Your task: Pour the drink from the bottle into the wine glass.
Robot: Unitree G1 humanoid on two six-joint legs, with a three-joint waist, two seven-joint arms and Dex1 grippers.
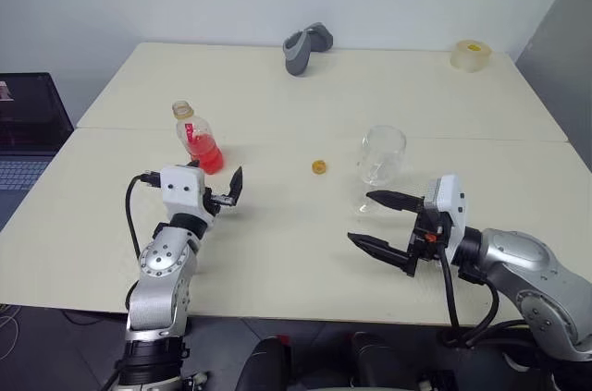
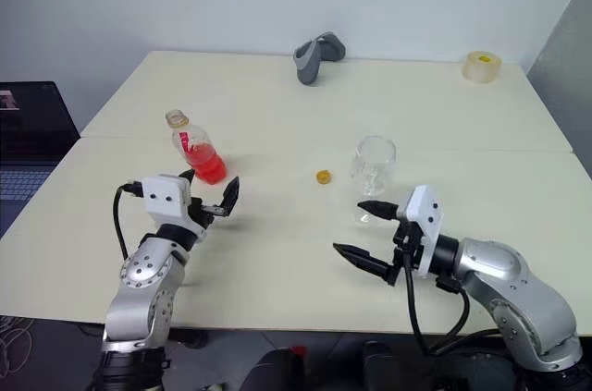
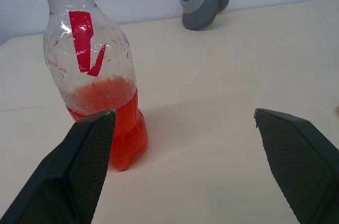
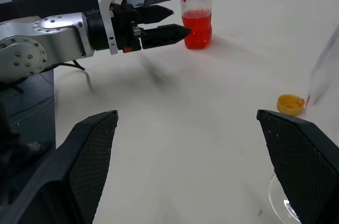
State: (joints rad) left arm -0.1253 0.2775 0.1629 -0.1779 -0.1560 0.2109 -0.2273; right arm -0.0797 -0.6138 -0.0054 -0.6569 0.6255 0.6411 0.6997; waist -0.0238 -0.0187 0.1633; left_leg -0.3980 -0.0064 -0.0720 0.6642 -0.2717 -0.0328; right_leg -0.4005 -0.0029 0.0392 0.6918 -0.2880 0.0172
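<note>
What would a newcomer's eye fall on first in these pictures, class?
Probably the bottle, uncapped, with red drink in its base, standing on the table just ahead of the open left gripper. Its yellow cap lies between it and the empty wine glass, which stands beyond the open right gripper.

Bottle (image 1: 197, 139) left, cap (image 1: 319, 167) mid, glass (image 1: 381, 162) right (table (image 1: 277, 252)).

bottle (image 1: 197, 139): clear plastic, red label patch with white, yellow-orange neck ring
drink (image 3: 114, 121): translucent bright red-orange
cap (image 1: 319, 167): yellow-orange
wine glass (image 1: 381, 156): clear, colourless
table (image 1: 277, 252): pale cream
gadget (image 1: 306, 47): grey
tape roll (image 1: 471, 54): translucent, yellowish
left gripper (image 1: 215, 193): black fingers, white housing
right gripper (image 1: 379, 220): black fingers, white housing
</note>
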